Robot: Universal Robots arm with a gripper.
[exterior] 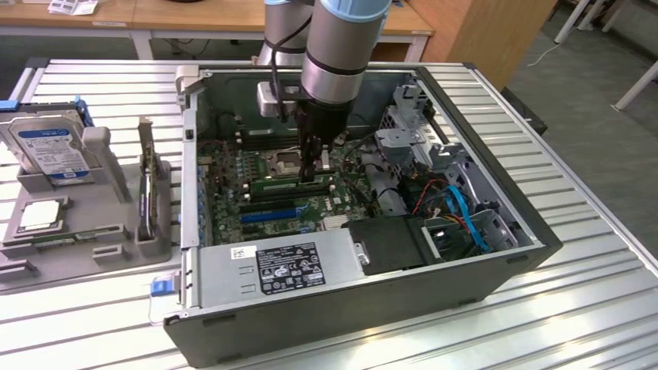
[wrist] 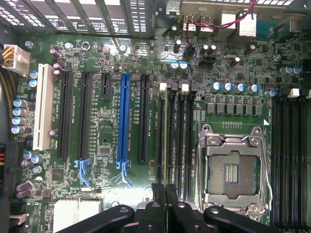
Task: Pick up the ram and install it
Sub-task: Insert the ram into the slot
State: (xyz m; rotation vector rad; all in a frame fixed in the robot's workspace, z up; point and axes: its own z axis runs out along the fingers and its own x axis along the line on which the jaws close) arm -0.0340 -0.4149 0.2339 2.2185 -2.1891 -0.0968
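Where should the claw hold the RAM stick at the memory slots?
Pinch the RAM stick across its two flat faces, about mid-length of the top edge, coming straight down. It stands on edge among the memory slots, so only that edge looks free. The claw is shut on it.

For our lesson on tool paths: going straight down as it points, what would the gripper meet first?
Most likely the black memory slots directly beneath the gripper, though how far below is unclear.
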